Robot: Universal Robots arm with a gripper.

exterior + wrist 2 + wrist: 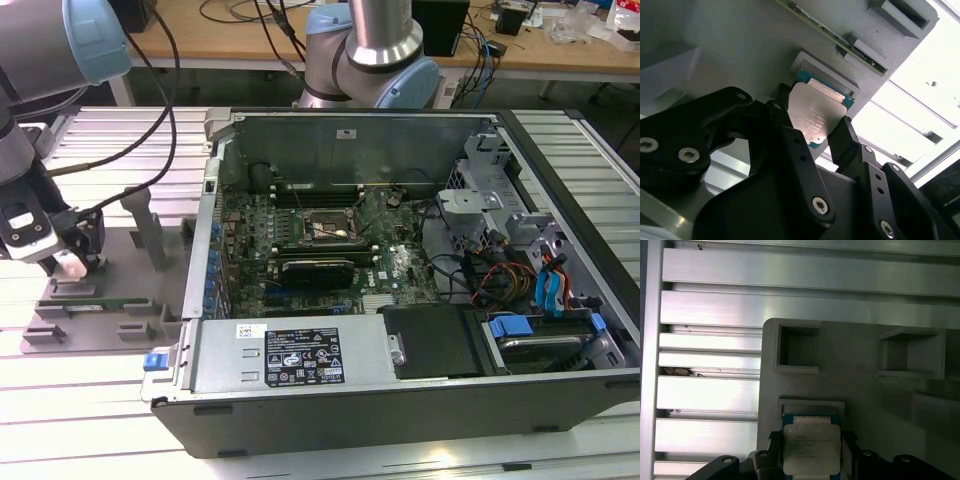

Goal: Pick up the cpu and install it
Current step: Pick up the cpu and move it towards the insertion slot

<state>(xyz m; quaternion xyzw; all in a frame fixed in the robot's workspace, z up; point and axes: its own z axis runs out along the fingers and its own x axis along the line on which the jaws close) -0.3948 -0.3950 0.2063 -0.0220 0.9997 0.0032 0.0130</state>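
The cpu [815,112] [811,447] is a flat square chip with a silver metal top and a green edge. It lies at a shallow recess of the grey plastic tray [110,300] [740,50] [860,380]. My gripper [75,262] [812,122] [811,445] is down over that tray at the exterior view's left. Its two black fingers [785,115] are at opposite edges of the cpu, and it is shut on the chip. In the exterior view the cpu shows at the gripper's fingertips. The open computer case [560,400] lies to the exterior view's right, and the empty processor socket [325,228] shows on its motherboard.
A long black graphics card [318,270] sits just in front of the socket. A thin green board strip [100,297] [830,32] lies along the tray. Upright grey posts [150,225] stand on the tray between gripper and case. A second arm's base [370,60] stands behind the case.
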